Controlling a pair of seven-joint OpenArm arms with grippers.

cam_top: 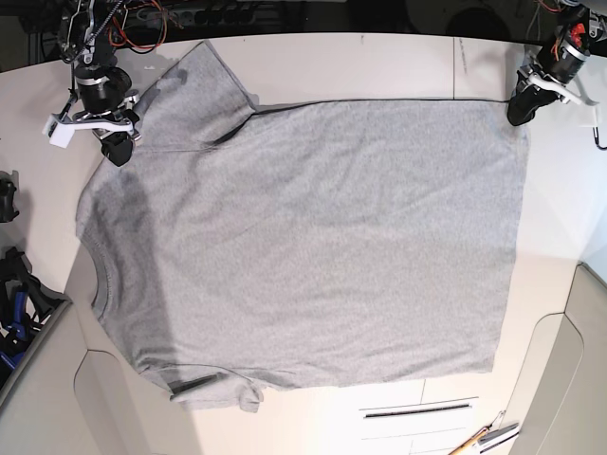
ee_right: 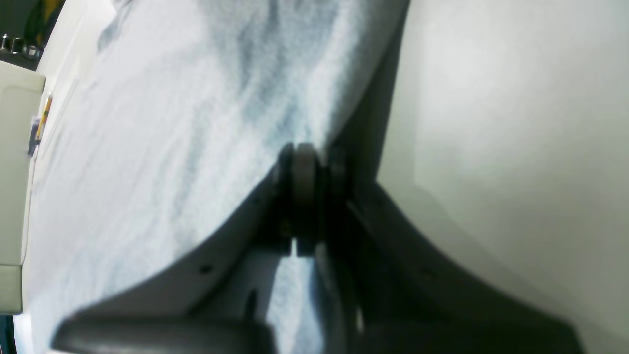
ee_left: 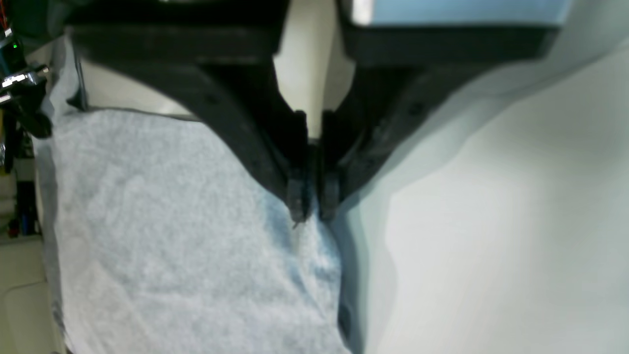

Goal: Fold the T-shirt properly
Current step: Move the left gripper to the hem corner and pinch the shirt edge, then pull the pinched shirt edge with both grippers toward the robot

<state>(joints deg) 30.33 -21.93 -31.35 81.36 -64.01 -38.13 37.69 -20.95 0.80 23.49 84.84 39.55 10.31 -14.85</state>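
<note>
The light grey T-shirt (cam_top: 303, 237) is spread out with its far edge held up by both grippers and its nearer part on the white table (cam_top: 379, 57), neck to the left and hem to the right, its plain side up. My left gripper (cam_top: 519, 116) is at the far right hem corner. In the left wrist view the left gripper (ee_left: 311, 214) is shut on the T-shirt (ee_left: 162, 236) at its edge. My right gripper (cam_top: 118, 150) sits at the far left shoulder, beside the upper sleeve. In the right wrist view the right gripper (ee_right: 307, 157) is pinched shut on the T-shirt (ee_right: 172, 123), with creases running toward its tips.
Cables and arm mounts (cam_top: 142, 19) line the table's far edge. Dark equipment (cam_top: 14, 294) stands off the left side. A pencil and a tool (cam_top: 484, 438) lie at the near right. Bare white table (ee_left: 491, 221) borders the shirt's hem.
</note>
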